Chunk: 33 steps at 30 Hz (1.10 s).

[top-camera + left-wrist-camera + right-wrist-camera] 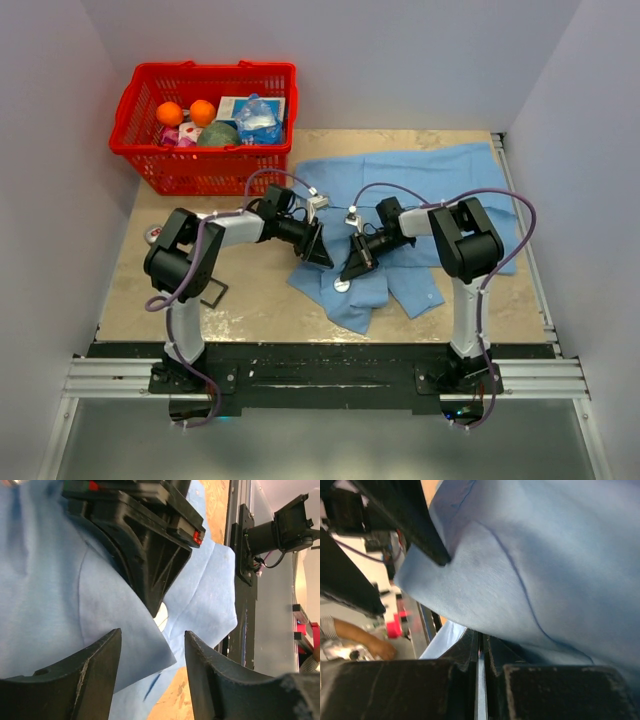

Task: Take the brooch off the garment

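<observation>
On the middle of the surface, over the near hem of the shirt [440, 180], looks like the reach-in step. Left end effector [320, 258] released, gaping above the cloth. Just right of it, what seems the brooch [342, 285], a small round disc, pale here, on the hem. Right end effector [350, 272] clenched, tip against the fabric beside it. Next, calls for pinching that disc while pinning the cloth. Counted: one red basket [205, 68], two oranges [170, 113], one black frame [213, 295], two end effectors, one brooch, one shirt.

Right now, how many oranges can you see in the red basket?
2. The left orange lies near the left wall of the red basket; the right orange lies just beside it, toward the middle. More may be hidden under the other goods.
</observation>
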{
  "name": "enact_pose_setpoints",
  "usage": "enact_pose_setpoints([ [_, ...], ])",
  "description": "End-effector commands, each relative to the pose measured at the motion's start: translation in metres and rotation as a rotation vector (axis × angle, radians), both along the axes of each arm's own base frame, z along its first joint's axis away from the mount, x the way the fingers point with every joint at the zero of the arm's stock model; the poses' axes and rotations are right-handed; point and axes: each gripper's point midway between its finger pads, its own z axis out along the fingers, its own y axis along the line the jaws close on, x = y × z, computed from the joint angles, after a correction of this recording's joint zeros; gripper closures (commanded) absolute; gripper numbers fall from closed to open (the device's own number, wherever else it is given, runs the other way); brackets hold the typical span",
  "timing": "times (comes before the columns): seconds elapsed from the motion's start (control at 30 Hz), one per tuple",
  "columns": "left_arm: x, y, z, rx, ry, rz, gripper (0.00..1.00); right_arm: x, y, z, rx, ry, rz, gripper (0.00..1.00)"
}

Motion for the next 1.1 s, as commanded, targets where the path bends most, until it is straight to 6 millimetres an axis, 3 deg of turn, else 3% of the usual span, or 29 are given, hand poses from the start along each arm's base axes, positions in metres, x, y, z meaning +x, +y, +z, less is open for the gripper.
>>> enact_pose_setpoints([
  [0.0, -0.011, -0.013, 0.018, -0.039, -0.056, -0.067, 0.43, 0.04, -0.009, -0.012, -0.039, -0.149, -0.155, 1.0],
  [0.1, -0.013, -0.013, 0.015, -0.021, -0.029, -0.071, 0.44, 0.042, -0.012, -0.016, -0.057, -0.16, -0.191, 1.0],
  [0.27, 0.003, -0.026, 0.058, -0.124, -0.171, -0.067, 0.44, 0.039, -0.014, -0.02, -0.068, -0.159, -0.212, 1.0],
  [0.3, 0.001, -0.028, 0.059, -0.135, -0.164, -0.081, 0.44, 0.041, -0.014, -0.017, -0.061, -0.175, -0.215, 1.0],
  [0.4, -0.003, -0.026, 0.029, -0.065, -0.051, -0.093, 0.47, 0.041, -0.013, -0.016, -0.048, -0.19, -0.221, 1.0],
  [0.43, -0.002, -0.026, 0.032, -0.06, -0.042, -0.095, 0.49, 0.04, -0.013, -0.014, -0.044, -0.196, -0.222, 1.0],
  [0.57, 0.009, -0.037, 0.078, -0.177, -0.192, -0.058, 0.47, 0.039, -0.014, -0.016, -0.052, -0.206, -0.228, 1.0],
  [0.63, 0.003, -0.039, 0.063, -0.139, -0.148, -0.085, 0.47, 0.039, -0.015, -0.018, -0.057, -0.203, -0.233, 1.0],
  [0.7, -0.004, -0.033, 0.031, -0.061, -0.054, -0.108, 0.49, 0.039, -0.016, -0.02, -0.062, -0.204, -0.237, 1.0],
  [0.83, -0.018, -0.018, -0.006, 0.039, -0.016, -0.117, 0.52, 0.037, -0.016, -0.021, -0.065, -0.203, -0.237, 1.0],
  [1.07, -0.013, -0.011, -0.032, 0.122, -0.037, -0.054, 0.52, 0.036, -0.017, -0.018, -0.062, -0.216, -0.244, 1.0],
])
